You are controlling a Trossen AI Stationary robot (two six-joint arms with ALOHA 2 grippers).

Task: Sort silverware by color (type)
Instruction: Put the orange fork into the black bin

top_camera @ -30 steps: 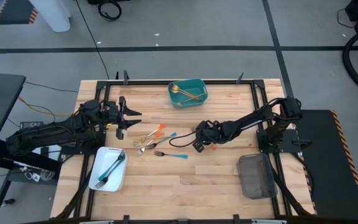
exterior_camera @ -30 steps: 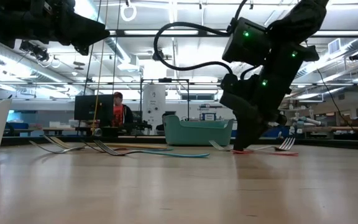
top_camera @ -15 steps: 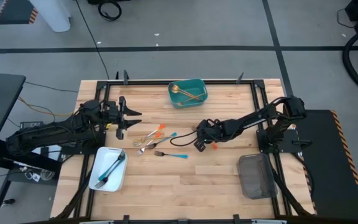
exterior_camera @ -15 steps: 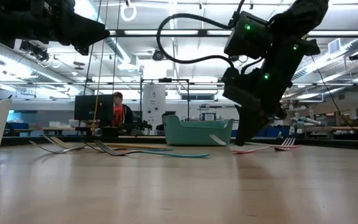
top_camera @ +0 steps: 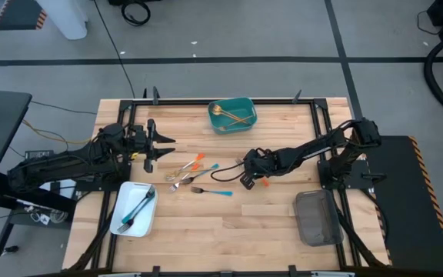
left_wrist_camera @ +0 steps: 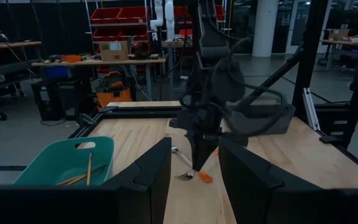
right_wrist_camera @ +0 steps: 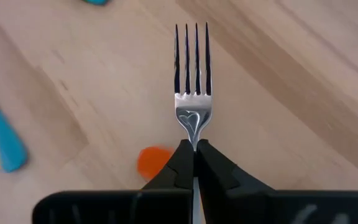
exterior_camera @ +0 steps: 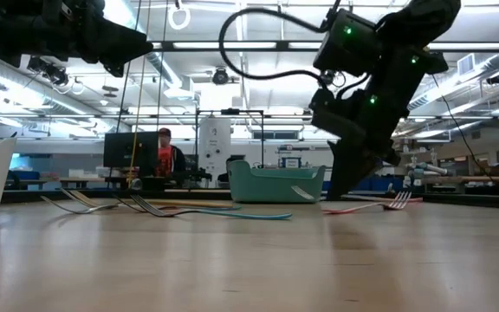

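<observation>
My right gripper [top_camera: 246, 178] is near the table's middle, slanting down and shut on an orange-handled fork [right_wrist_camera: 191, 62] with a silver head. The fork's orange handle [top_camera: 264, 183] pokes out beside the gripper. A little heap of loose silverware [top_camera: 191, 171], with orange and blue handles, lies flat on the wood to the left of it, and a blue-handled fork [top_camera: 210, 191] lies nearer. My left gripper [top_camera: 160, 145] hangs open and level over the table's left part, holding nothing. My right gripper pinches the fork's thin silver neck [right_wrist_camera: 192, 135], just behind the head, between its two fingertips. The fingers slant down from the table's right side and lie along the fork. The tines [exterior_camera: 398, 200] stick out ahead, slightly raised; whether the handle end [exterior_camera: 336, 209] touches the table, I cannot tell.
A teal tray [top_camera: 233, 114] with gold pieces stands at the far edge. A white tray [top_camera: 133, 209] with blue-handled pieces sits at the near left, a grey tray [top_camera: 318, 218] at the near right. A person shows in the room beyond the table.
My right gripper has risen a little, staying shut on the fork. The fork has come up with it, its tine end lifting off the wood.
</observation>
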